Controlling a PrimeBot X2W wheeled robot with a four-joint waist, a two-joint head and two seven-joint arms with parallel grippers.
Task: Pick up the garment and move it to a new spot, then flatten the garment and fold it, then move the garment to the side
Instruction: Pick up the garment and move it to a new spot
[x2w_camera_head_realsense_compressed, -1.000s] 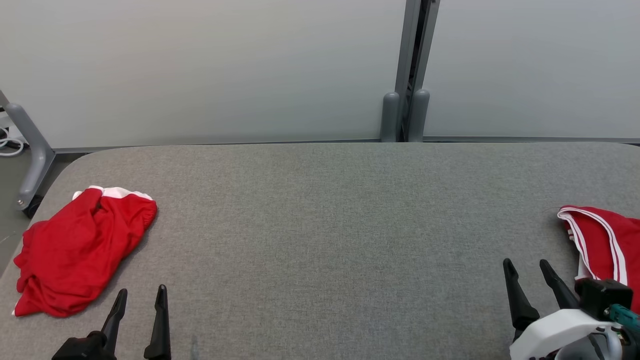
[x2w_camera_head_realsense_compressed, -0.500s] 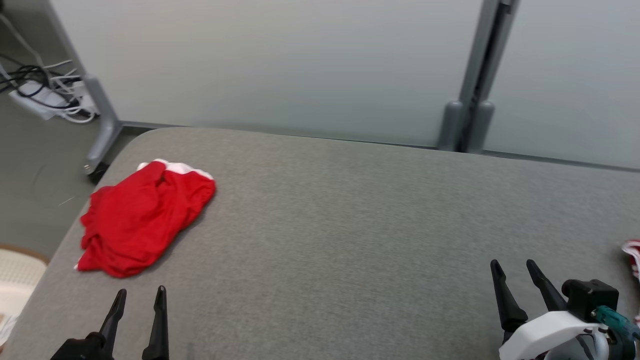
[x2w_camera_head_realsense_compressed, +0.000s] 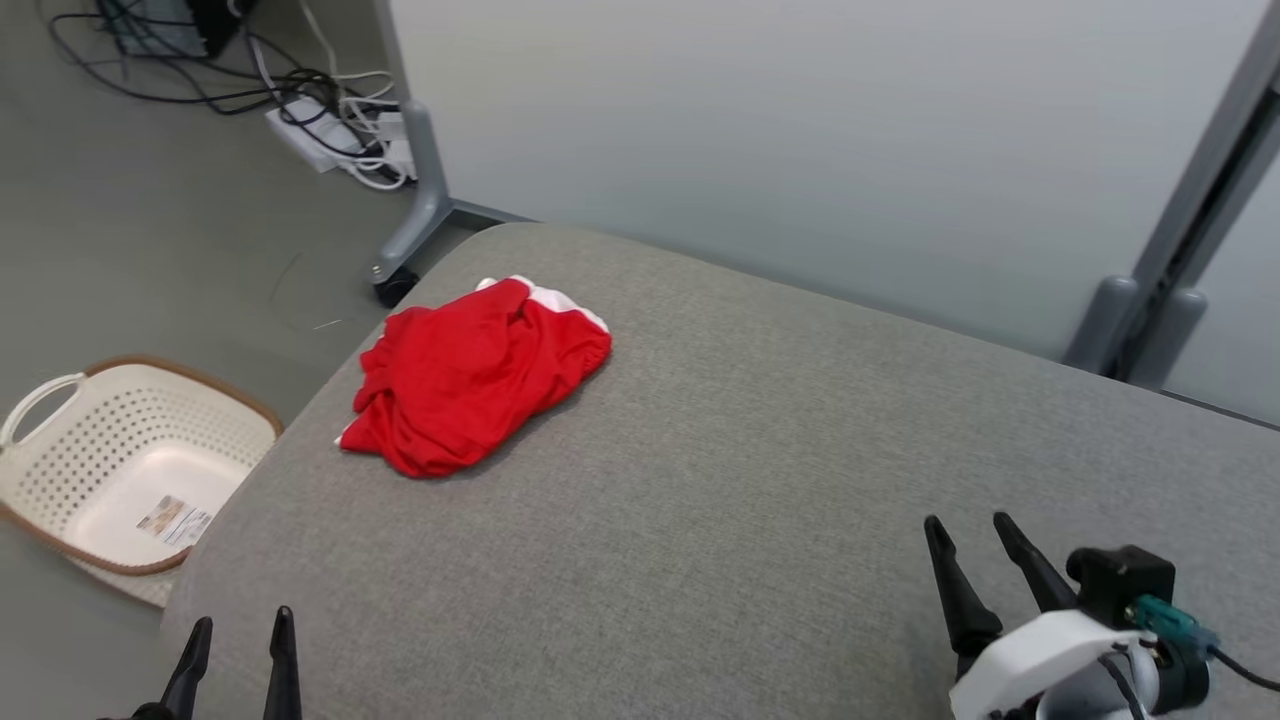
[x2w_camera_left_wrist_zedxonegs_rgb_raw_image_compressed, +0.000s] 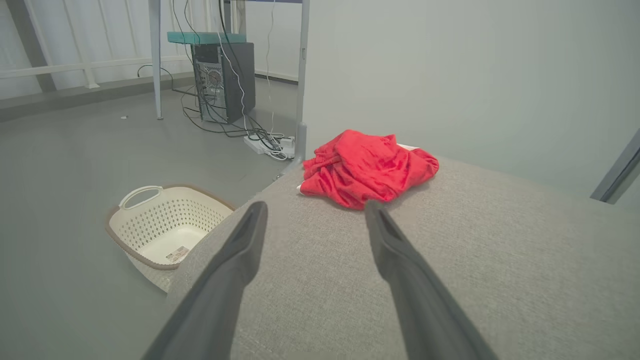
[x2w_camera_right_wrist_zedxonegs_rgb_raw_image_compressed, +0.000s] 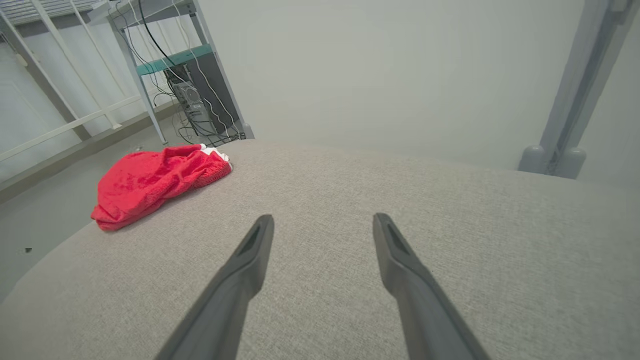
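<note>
The red garment (x2w_camera_head_realsense_compressed: 475, 375) lies in a crumpled heap at the far left corner of the grey counter (x2w_camera_head_realsense_compressed: 760, 470), close to the rounded edge. A white band shows on its far side. It is bunched up and not spread at all, so I judge that the first step, the picking up, is not yet begun.

The left gripper (x2w_camera_head_realsense_compressed: 243, 620) sits low at the near left edge of the counter. Its fingers (x2w_camera_left_wrist_zedxonegs_rgb_raw_image_compressed: 235, 270) are spread apart with nothing between them. In the left wrist view they point almost straight at the heap, and this seems to be the reason for the pose: the arm is lined up for a reach. The garment is well apart from the fingertips.

The right gripper (x2w_camera_head_realsense_compressed: 968, 522) hovers over the near right part of the counter, its fingers also spread and holding nothing, with the garment far off to its left. I think it keeps to this side so that the middle is free for laying the garment flat.

On the floor beside the counter's left end stands a pale laundry basket (x2w_camera_head_realsense_compressed: 100, 440). Because the heap is so near the edge, a sideways push could send it off the counter. A grip from above on a thick fold looks safer.
</note>
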